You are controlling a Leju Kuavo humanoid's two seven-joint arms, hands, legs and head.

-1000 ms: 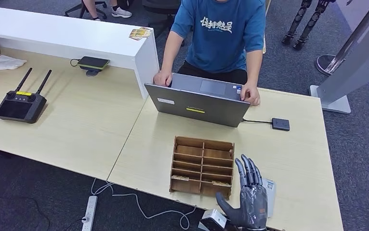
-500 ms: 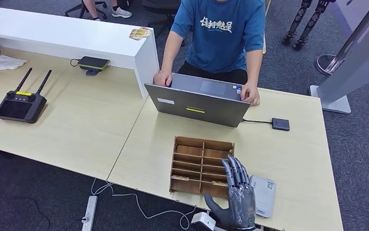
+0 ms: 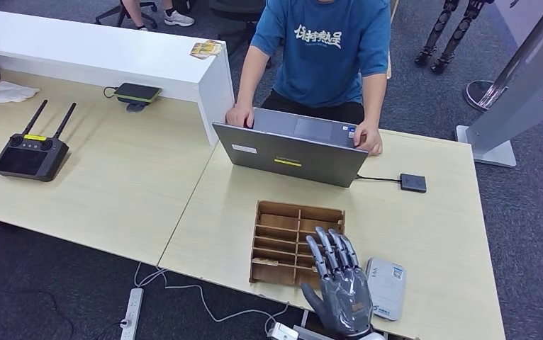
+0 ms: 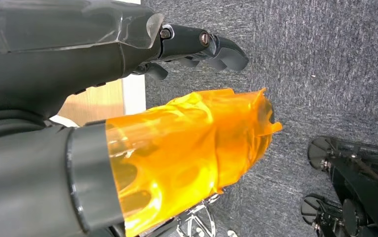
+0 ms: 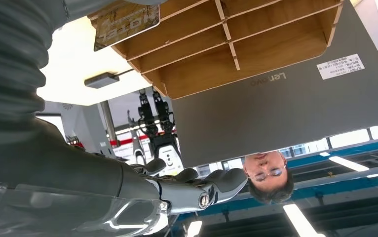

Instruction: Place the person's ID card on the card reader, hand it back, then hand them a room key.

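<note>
our right hand (image 3: 341, 290) is above the near edge of the table (image 3: 432, 234), its fingers (image 3: 329, 251) spread and straight, holding nothing; they reach over the near right part of the wooden organizer (image 3: 297, 241); a room key (image 5: 125, 22) stands in one near compartment, as the right wrist view shows, and we judge that this card is our target; the card reader (image 3: 385, 287) lies flat just beside the hand, and we cannot see any id card on it; our left hand (image 4: 192, 47) hangs over the floor, its fingers a little curled with nothing in them, so we cannot tell if it counts as closed; the person (image 3: 325, 49) sits behind the laptop (image 3: 290, 152) with both hands on it.

the risks we see: the compartments are narrow and the card stands upright, so thick fingers may push it deeper instead of pinching it; the hand may also catch a divider and drag the light organizer; a sideways move could knock the reader off the near edge.
</note>
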